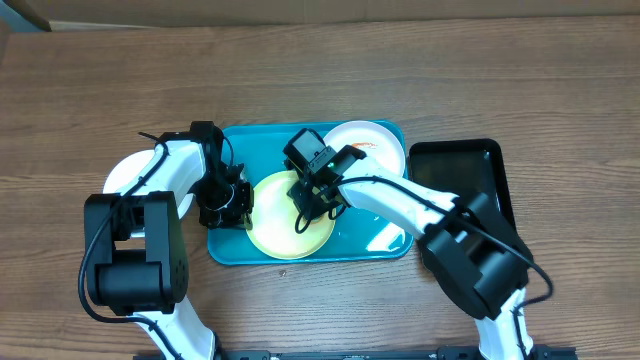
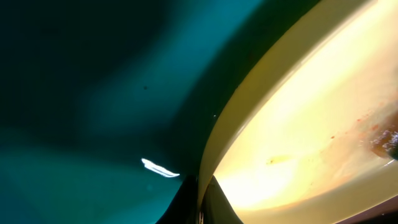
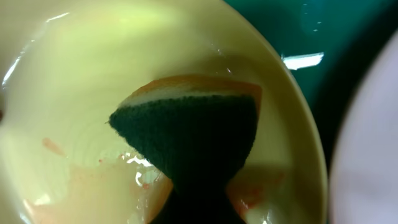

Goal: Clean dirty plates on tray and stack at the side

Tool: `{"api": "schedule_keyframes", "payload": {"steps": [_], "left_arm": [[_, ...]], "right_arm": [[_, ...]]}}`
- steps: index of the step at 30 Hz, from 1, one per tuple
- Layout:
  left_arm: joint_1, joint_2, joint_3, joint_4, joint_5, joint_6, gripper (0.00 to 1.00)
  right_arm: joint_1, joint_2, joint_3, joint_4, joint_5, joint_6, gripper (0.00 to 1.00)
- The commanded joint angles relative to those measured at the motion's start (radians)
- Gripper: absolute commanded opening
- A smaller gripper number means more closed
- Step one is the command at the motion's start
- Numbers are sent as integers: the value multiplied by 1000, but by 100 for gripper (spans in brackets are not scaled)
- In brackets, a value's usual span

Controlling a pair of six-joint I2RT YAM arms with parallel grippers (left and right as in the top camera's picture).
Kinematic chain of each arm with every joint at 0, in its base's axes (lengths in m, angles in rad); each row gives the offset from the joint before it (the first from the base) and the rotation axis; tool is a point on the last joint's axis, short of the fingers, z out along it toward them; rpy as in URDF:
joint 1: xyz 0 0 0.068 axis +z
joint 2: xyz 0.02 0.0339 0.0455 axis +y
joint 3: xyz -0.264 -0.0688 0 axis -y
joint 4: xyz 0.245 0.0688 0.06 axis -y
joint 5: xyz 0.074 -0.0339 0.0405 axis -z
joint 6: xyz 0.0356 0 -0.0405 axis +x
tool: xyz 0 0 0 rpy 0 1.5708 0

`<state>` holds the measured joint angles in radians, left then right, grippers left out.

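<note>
**Overhead view.** One glossy teal-blue rectangular plastic tray [image 1: 380,250] lies at the middle of the brown wooden surface [image 1: 320,70]. Three round plates are counted. A pale yellow-green plate [image 1: 275,228] sits at the near centre of the tray. A white plate bearing an orange-red streak [image 1: 378,140] sits at its far right corner. A second white plate [image 1: 122,175] lies off the tray to the left, partly under the left arm. One smaller black rectangular tray [image 1: 470,165] lies just right of the teal one. The left tool [image 1: 225,203] stands at the yellow-green plate's left rim, and the right tool [image 1: 313,195] is over its middle.

**Left wrist view.** Dark parts of the left tool [image 2: 200,208] show on either side of the plate's rim. Whether they clamp it cannot be told.

**Right wrist view.** The right tool [image 3: 199,199] pinches one orange sponge with a dark green scouring face [image 3: 193,134]. The sponge is set against the yellow-green plate, where orange-red smears [image 3: 81,180] show.

**Progress (judged).** One plate appears cleaned and set aside, one is mid-scrub and one is untouched. Stacking is mostly left to do.
</note>
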<state>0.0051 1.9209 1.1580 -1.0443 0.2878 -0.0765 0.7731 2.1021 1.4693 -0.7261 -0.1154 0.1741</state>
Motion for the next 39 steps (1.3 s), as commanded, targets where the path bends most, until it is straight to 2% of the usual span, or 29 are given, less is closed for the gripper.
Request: {"api": "schedule_keyframes", "payload": {"steps": [1,7,13,17,19,24,27,36,39], "left_arm": [[-8,32,-21,-2,-28,-7,4],[-8,32,-21,-3,-28,-7,4],[-8,32,-21,-3,-28,-7,4],[-8,32,-21,-3,-28,-7,4],[-8,32,-21,-3,-28,-7,4],[-8,32,-21,-3,-28,-7,4],[-8,32,-21,-3,-28,-7,4],[-8,32,-21,-3,-28,-14,4],[-8,32,-21,-3,-28,-14,4]], "right_arm": [[4,49,-12,-3,6,-26,4],[11,64,-7,-97,-100,-26,4],[12,41,60,-219,-119,-27,4],[13,19,113,-234,-272,-124,4],[13,18,133,-226,-247,-117,4],[5,18,133,-182,66,10,4],[-9,19,133,-158,135,9,4],[-50,19,79,-84,134,5,4],[-47,19,48,-83,55,4,4]]}}
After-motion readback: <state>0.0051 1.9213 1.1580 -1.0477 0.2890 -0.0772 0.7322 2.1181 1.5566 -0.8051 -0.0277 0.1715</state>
